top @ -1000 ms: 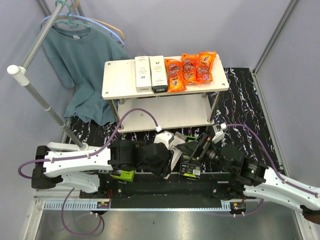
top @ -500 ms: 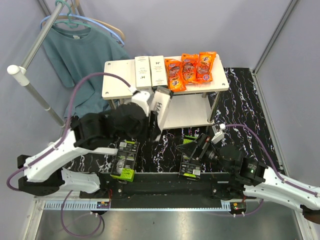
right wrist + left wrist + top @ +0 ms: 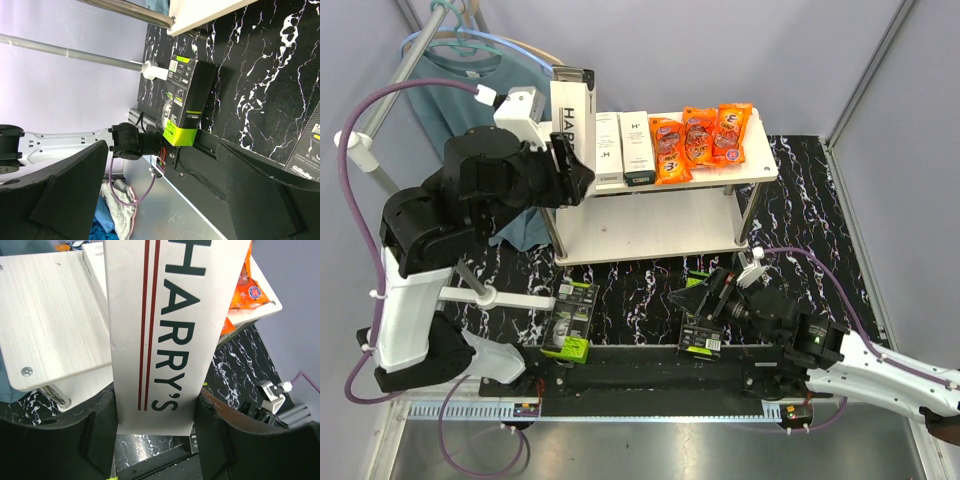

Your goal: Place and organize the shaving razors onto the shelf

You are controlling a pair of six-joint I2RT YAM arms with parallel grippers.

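White HARRY'S box (image 3: 165, 330) is pinched firmly between the left tool's (image 3: 568, 160) fingers, held above the shelf's (image 3: 755, 166) left end in the upper left. Two more white boxes (image 3: 607, 147) lie on its top board. The right tool (image 3: 705, 298) gapes wide and holds nothing, low centre, just beside a black box (image 3: 700, 335) on the table (image 3: 800, 230).

Resembled a robot test cell in a lab: walled by plain grey panels (image 3: 720, 50), floored with a black marbled mat (image 3: 800, 200), dressed shop-like with a clothes rail (image 3: 420, 50) and shelf (image 3: 660, 225).
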